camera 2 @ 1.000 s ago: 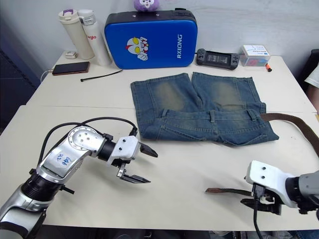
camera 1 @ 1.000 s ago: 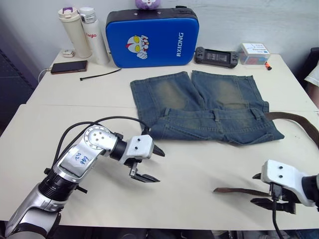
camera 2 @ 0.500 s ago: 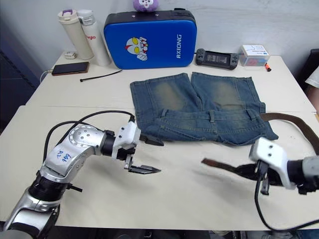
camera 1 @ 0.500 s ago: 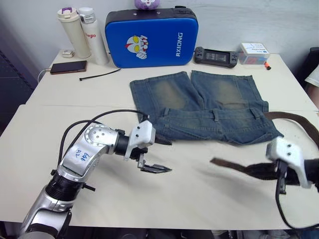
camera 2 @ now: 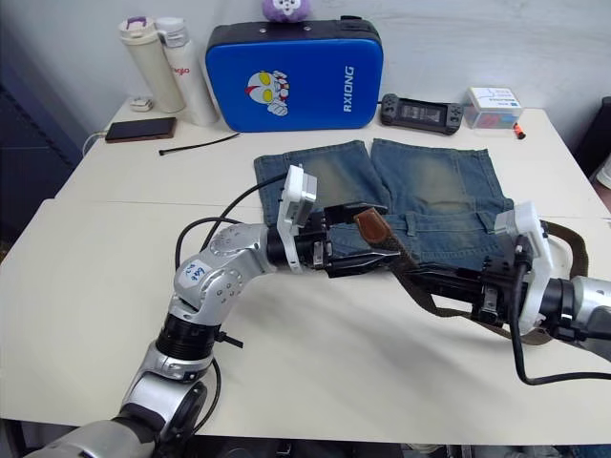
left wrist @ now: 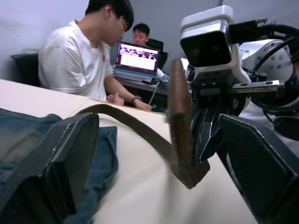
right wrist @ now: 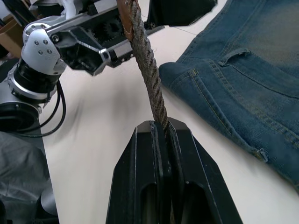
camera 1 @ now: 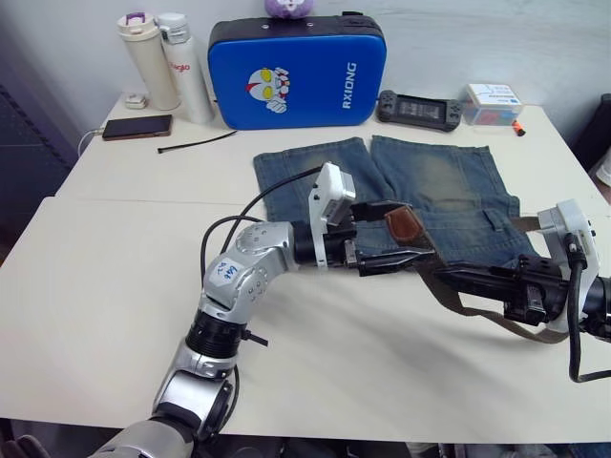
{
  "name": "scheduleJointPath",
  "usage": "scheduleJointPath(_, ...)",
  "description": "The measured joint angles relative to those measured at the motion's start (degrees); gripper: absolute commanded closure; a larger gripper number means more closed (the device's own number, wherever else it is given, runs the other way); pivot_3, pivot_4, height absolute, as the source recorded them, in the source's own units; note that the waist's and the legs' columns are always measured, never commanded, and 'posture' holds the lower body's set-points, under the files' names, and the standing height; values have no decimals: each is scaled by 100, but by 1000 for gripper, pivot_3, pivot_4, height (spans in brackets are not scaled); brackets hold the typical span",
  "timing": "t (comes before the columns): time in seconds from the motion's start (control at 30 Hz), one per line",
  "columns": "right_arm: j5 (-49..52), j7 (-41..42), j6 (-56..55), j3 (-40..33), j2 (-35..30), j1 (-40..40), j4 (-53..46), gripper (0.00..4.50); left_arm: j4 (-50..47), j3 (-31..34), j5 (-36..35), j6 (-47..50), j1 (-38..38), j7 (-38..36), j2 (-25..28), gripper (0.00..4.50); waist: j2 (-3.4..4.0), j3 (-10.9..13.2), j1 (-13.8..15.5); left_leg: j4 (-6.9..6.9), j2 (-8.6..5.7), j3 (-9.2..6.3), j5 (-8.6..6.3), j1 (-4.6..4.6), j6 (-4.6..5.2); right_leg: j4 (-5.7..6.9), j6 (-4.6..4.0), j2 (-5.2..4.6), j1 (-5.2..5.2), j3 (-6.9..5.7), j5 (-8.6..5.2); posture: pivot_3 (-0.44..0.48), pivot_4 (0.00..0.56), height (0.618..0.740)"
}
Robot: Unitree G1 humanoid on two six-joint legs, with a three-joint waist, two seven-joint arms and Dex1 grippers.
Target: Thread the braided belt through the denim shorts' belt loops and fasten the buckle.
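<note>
Nearest, the right pincer (camera 2: pixel 456 283) is clenched on the braided belt (camera 2: pixel 425 294) above the tabletop (camera 2: pixel 315 363). The left pincer (camera 1: pixel 399 232) is spread wide around the belt's tan tip, apparently without touching it. Beyond lie the denim shorts (camera 1: pixel 439 186), then a blue case (camera 1: pixel 296 71)

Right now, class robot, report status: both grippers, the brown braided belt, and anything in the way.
Right gripper shut on brown braided belt. Left gripper open around its leather tip. Belt above faded blue denim shorts, unthreaded. Nothing in the way.
</note>
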Motion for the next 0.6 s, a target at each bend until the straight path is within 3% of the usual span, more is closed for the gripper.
scheduleJointPath(0.07,108,-134,-1,-2,0,61,-12,4500,38,-8,-51,83,0,12,-87,1176,0,0,-3,1,0,0,0,0,0,-1,0,0,0,1,0,0,150,664)
scheduleJointPath(0.3,326,-662,-146,-117,99,125,-55,4500,147,-72,-67,286,-36,-168,81,4374,0,0,11,2,-3,-1,0,-1,1,-5,0,-2,0,1,0,0,150,664)
scheduleJointPath(0.47,272,-1092,-398,-281,228,395,-219,4500,692,-106,-58,217,-438,-313,-20,4446,0,0,66,4,-7,-3,1,-2,2,-12,0,-4,1,0,0,0,150,664)
scheduleJointPath(0.6,403,-1775,-519,-763,672,782,-143,2892,1620,-53,94,-31,-964,-202,-264,4500,-2,1,64,-2,-13,4,3,-4,9,-4,9,-7,1,4,5,0,150,664)
